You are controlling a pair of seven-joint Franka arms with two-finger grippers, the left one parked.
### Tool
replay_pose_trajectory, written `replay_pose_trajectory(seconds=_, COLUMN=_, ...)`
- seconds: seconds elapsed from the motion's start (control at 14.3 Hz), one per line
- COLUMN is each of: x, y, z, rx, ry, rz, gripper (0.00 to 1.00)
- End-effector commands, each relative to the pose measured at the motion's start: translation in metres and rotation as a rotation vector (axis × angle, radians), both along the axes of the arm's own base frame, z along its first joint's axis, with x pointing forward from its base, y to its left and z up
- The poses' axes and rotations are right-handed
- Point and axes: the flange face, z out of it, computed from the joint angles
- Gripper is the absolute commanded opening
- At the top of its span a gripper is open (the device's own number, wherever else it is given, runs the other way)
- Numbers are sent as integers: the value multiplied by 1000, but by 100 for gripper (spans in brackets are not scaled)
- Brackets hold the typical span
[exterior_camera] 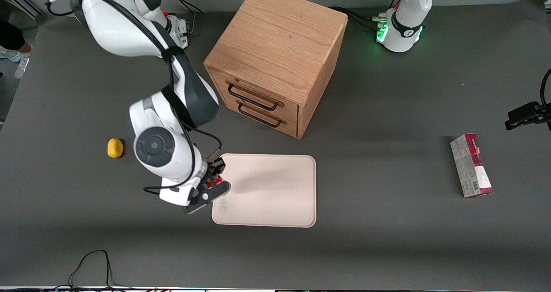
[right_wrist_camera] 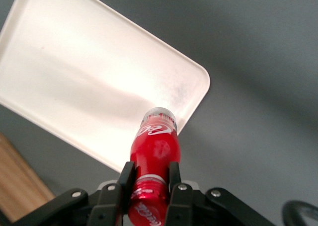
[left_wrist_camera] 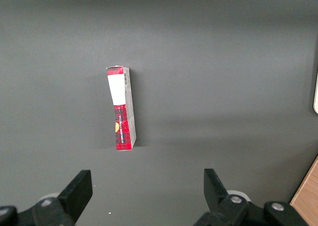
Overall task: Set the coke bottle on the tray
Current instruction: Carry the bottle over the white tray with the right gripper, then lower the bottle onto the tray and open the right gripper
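Note:
My right gripper (right_wrist_camera: 149, 174) is shut on the coke bottle (right_wrist_camera: 154, 149), a small bottle with a red cap, a red label with white script and a clear base. The fingers (right_wrist_camera: 125, 179) clamp it just below the cap, with its base pointing away from the wrist. In the front view the gripper (exterior_camera: 213, 181) hangs at the edge of the cream-white tray (exterior_camera: 275, 193) that lies toward the working arm's end, and only red bits of the bottle (exterior_camera: 209, 182) show between the fingers. The bottle's base is over the tray's corner (right_wrist_camera: 191, 82).
An oak two-drawer cabinet (exterior_camera: 275, 59) stands farther from the front camera than the tray. A yellow lemon-shaped lump (exterior_camera: 114, 148) lies beside the working arm. A red-and-grey carton (exterior_camera: 471, 165) lies toward the parked arm's end and also shows in the left wrist view (left_wrist_camera: 121, 109).

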Motion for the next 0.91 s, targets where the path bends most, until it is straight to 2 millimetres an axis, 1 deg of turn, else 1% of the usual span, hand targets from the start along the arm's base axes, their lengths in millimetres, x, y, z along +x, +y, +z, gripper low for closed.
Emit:
replay_pose_trajectory(seconds=0.0, x=11, y=3, z=-18, rx=0, ry=-32, rz=-7, gripper=0)
replay_pose_trajectory(seconds=0.07, x=12, y=5, z=-30, rx=1, ry=-30, rz=-6, gripper=0)
replay_pose_trajectory(seconds=0.28, x=14, y=6, z=-48, rx=-2, ry=-28, rz=-5, gripper=0)
replay_pose_trajectory(seconds=0.49, x=14, y=5, z=-51, rx=-11, ry=-27, rz=-6, gripper=0)
replay_pose_trajectory(seconds=0.56, x=14, y=5, z=-52, rx=-13, ry=-27, rz=-10, gripper=10)
replay_pose_trajectory(seconds=0.63, x=15, y=5, z=-56, rx=-13, ry=-25, rz=-12, gripper=37)
replay_pose_trajectory(seconds=0.7, x=15, y=5, z=-56, rx=-13, ry=-27, rz=-13, gripper=70)
replay_pose_trajectory(seconds=0.77, x=14, y=5, z=-59, rx=-15, ry=-21, rz=-13, gripper=94)
replay_pose_trajectory(seconds=0.84, x=14, y=5, z=-59, rx=-14, ry=-21, rz=-13, gripper=100)
